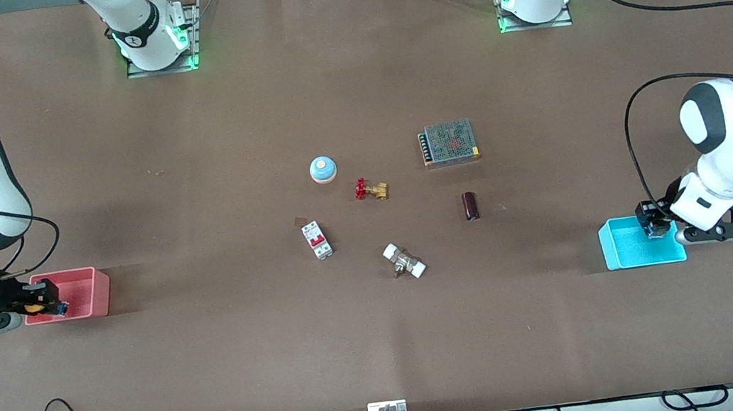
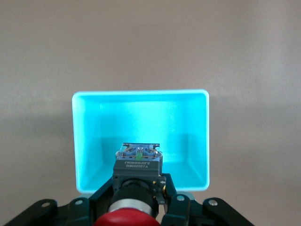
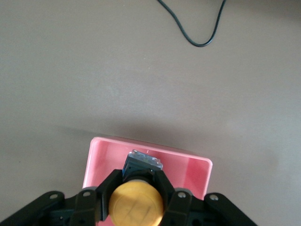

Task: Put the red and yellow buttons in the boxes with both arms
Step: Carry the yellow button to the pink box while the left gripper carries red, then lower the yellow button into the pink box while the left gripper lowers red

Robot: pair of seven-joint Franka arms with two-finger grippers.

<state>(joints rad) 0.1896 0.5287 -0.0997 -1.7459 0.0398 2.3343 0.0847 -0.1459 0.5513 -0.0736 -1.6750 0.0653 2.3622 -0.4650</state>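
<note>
My left gripper (image 1: 656,226) is shut on the red button (image 2: 128,217) and holds it over the cyan box (image 1: 638,252) at the left arm's end of the table. In the left wrist view the button's black body hangs over the cyan box (image 2: 94,141), with my gripper (image 2: 138,193) clamped on it. My right gripper (image 1: 44,302) is shut on the yellow button (image 1: 33,307) over the pink-red box (image 1: 81,292) at the right arm's end. In the right wrist view my gripper (image 3: 136,190) grips the yellow button (image 3: 136,203) above the pink box (image 3: 188,169).
In the table's middle lie a blue dome with a white rim (image 1: 323,168), a brass valve with a red handle (image 1: 371,189), a white-red breaker (image 1: 317,240), a white-capped fitting (image 1: 404,261), a dark cylinder (image 1: 470,206) and a mesh power supply (image 1: 449,142).
</note>
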